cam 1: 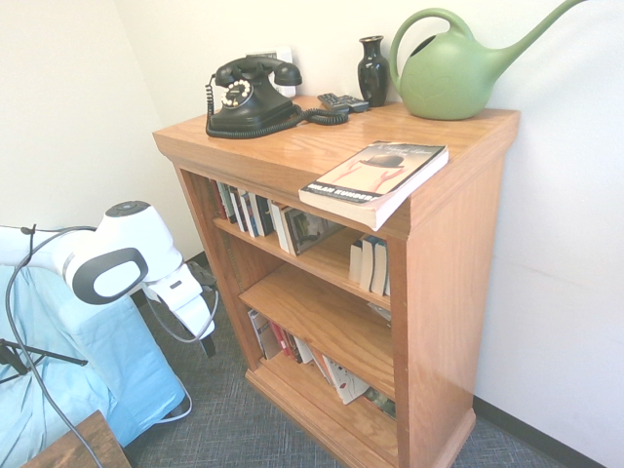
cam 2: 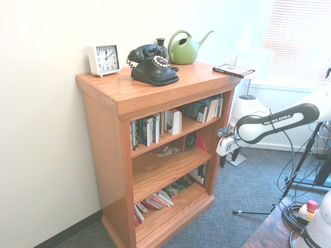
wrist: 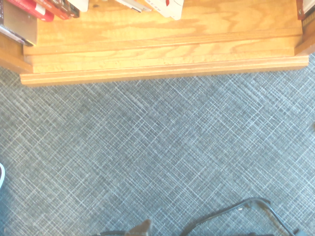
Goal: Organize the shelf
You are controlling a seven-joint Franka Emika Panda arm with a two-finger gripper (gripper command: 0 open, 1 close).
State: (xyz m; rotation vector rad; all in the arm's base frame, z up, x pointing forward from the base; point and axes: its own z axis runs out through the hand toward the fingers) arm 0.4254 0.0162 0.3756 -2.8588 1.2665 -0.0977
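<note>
The oak bookcase (cam 1: 453,292) stands by the wall on the carpet (wrist: 147,142), its open front towards the arm. It looks heavy and rigid, so it should stay put while its 3 tiers are tidied; I would grip what it carries, not its thick top board.

The green watering can (cam 1: 448,78) is probably light, hollow plastic, best taken by its looped handle. The black telephone (cam 2: 155,71) looks weighty, with a handset that could slide off and a coiled cord that could snag; leave it alone if possible. The white clock (cam 2: 104,60) seems light, with a face that could crack: hold it by its sides.

The paperback (cam 1: 375,175) juts past the top board's front edge. It should be light but bendy, its cover slightly slippery; pinch it across its thickness at the overhang (the easiest grip here). The dark vase (cam 1: 372,72) may be brittle; take it gently around the neck.

The claw (cam 2: 229,157) hangs in front of the bookcase, its 2 fingers apart and nothing between them.
</note>
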